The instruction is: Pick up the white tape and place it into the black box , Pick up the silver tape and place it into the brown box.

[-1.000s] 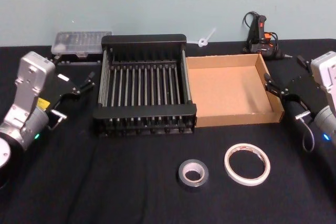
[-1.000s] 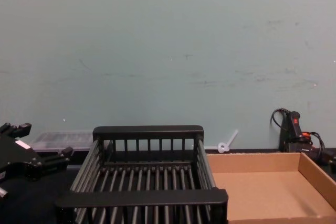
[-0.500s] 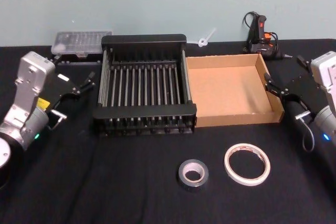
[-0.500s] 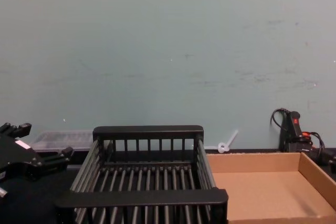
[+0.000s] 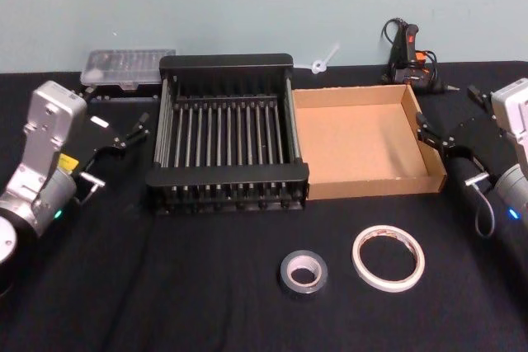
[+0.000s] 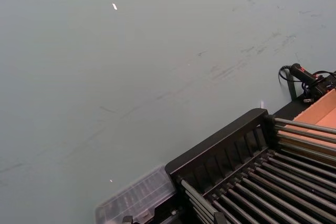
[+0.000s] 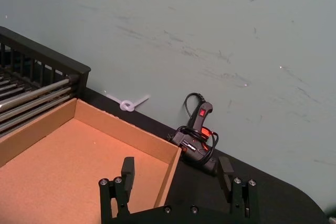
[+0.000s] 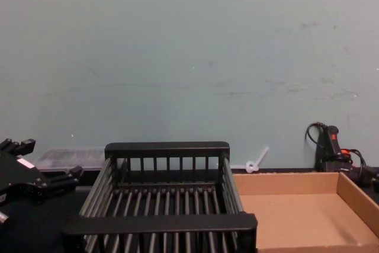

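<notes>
Both tapes flat on the black table (image 5: pixel 206 286), white tape (image 5: pixel 388 258) beside silver tape (image 5: pixel 304 274), before black box (image 5: pixel 227 62) and brown box (image 5: pixel 367 183). Left gripper (image 5: pixel 124 137) and right gripper (image 5: pixel 445 143) parked outboard, fingers apart, ready to reach.

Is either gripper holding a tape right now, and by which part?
Nothing is held. The left gripper and right gripper are open and empty beside the boxes; the white tape and silver tape lie on the table.

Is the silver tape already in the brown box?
No, the silver tape lies on the black table in front of the boxes, beside the white tape; the brown box holds nothing.
</notes>
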You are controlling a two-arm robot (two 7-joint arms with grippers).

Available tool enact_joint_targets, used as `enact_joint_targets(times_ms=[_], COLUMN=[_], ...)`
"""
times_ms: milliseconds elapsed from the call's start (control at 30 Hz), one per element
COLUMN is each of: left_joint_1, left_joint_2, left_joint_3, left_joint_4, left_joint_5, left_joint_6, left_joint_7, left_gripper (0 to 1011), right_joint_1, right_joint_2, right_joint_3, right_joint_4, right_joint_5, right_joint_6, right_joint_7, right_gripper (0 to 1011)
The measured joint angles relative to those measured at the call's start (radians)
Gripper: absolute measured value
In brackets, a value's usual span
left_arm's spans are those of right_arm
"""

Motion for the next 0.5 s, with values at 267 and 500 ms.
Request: enact_joint_targets(times_ms=[267,500], left_joint_1=[0.000,0.000], left_joint_2=[0.000,0.000], left_joint_3=[0.000,0.000], left_joint_4=[0.000,0.000], left_joint_5=[0.000,0.000], left_joint_6=[0.000,0.000], left_joint_7=[0.000,0.000], left_gripper=[1001,1001], right_joint_1=[-0.010,-0.020], right_joint_2=[-0.006,-0.005], right_joint_3=[0.022,0.040], right_joint_4=[-0.008,-0.020], right_joint_5=[0.001,0.006], right_joint_6=[0.003,0.016], right_joint_7=[0.027,0.055], right_gripper=[1002,1002])
